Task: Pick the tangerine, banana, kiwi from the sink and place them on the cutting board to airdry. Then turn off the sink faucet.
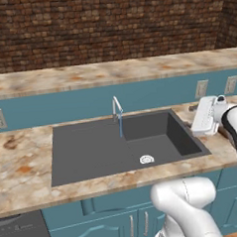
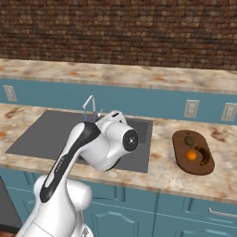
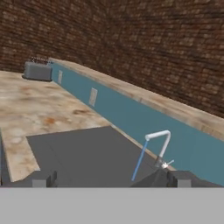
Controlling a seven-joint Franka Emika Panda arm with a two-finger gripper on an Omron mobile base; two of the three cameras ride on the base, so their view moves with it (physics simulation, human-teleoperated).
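**Fruit on the board, water running**

Where the marbled worktop (image 2: 171, 173) runs right of the sink (image 2: 41, 134), we see the cutting board (image 2: 183, 159), dark brown and oval. On it rest the bright orange tangerine (image 2: 191, 155), the olive-brown kiwi (image 2: 189, 140) and the dark curved banana (image 2: 204, 156). We find the thin silver sink faucet (image 3: 161, 144) behind the grey basin, a blue stream falling from its bent spout. Our gripper (image 3: 109, 179) hangs over the sink, jaws spread wide and holding nothing.

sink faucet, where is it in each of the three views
Left base view: sink faucet at centre, on the sink's back rim.
Right base view: upper left of centre, just above the arm.
Hand view: lower right, tilted.
Shared landmark: its blue water stream.
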